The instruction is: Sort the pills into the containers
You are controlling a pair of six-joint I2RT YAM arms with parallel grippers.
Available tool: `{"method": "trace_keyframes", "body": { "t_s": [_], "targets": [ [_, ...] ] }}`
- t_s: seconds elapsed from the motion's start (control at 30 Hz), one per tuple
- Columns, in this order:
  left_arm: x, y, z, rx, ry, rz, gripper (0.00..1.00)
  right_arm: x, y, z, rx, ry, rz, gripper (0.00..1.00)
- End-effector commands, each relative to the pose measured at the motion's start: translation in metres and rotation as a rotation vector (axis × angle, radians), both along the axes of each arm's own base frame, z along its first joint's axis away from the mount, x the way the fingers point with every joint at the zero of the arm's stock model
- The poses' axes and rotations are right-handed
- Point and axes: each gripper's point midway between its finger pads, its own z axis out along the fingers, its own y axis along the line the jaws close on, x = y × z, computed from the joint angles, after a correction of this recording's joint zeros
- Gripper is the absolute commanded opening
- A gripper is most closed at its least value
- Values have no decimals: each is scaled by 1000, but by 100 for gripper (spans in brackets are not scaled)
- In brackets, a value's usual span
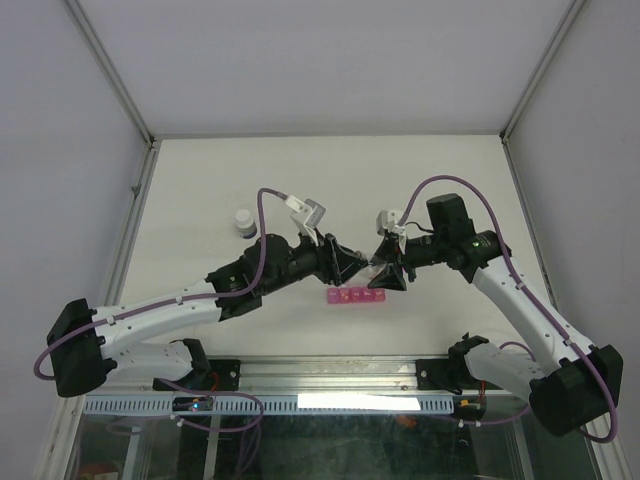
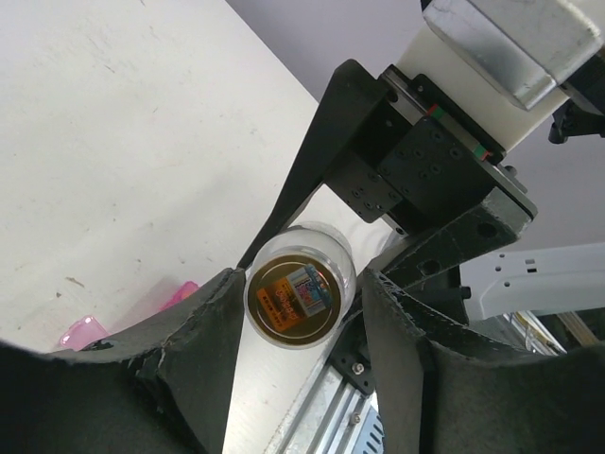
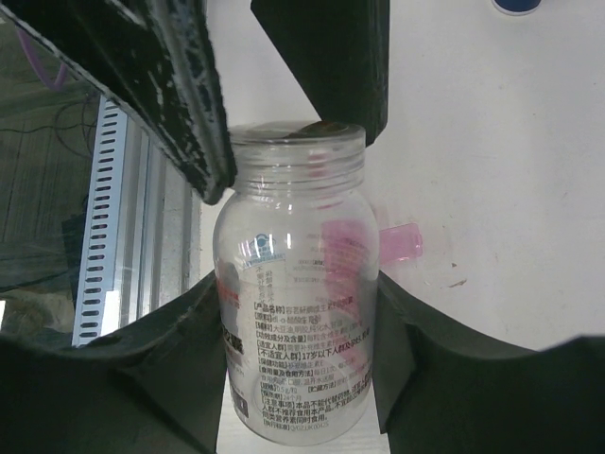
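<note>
The right gripper (image 3: 299,312) is clamped on the body of a small clear bottle (image 3: 295,246); both dark, rough-faced pads press its rounded sides. The bottle is smooth, glossy plastic with dense print on the wall, a ribbed neck and a round shoulder. The left gripper (image 2: 302,286) brackets the bottle's top end, one finger against the rim and the other just beside it (contact on that side cannot be confirmed, so its hold cannot be told). Seen end-on from the left wrist, that end shows an amber-brown disc with a small label. Whether this is a cap, a seal or the contents is unclear. Well below and beside both grippers lies the pink pill-organiser strip (image 1: 357,296), a short translucent row of square compartments resting flat on the matte white table (image 1: 300,180). A white-capped bottle (image 1: 245,221) stands well apart, to the left. Judged step: the bottle is being opened, or readied for pouring, over the strip, and no pills are visibly sorted. The next move probably calls for a firm left-hand grip on the top end. The right gripper must then hold the slick body against twisting, well above the compartments.
</note>
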Motion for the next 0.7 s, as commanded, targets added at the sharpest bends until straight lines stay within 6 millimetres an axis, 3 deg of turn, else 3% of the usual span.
{"method": "trace_keyframes", "body": {
  "t_s": [0.0, 0.3, 0.37, 0.53, 0.6, 0.67],
  "targets": [
    [-8, -11, 29, -46, -53, -56, 49, 8, 4, 17, 36, -59, -1, 0],
    [-24, -16, 27, -28, -144, -172, 18, 8, 4, 17, 37, -58, 0, 0],
    [-43, -19, 26, -20, -307, -312, 9, 7, 4, 17, 39, -57, 2, 0],
    [-86, -12, -3, 57, -915, -648, 4, 7, 4, 18, 41, -57, 5, 0],
    [-82, -7, -10, 100, -1124, -656, 0, 7, 4, 18, 41, -58, 3, 0],
    [-62, -2, 0, 100, -1182, -580, 3, 7, 3, 18, 40, -60, 1, 0]
  ]
}}
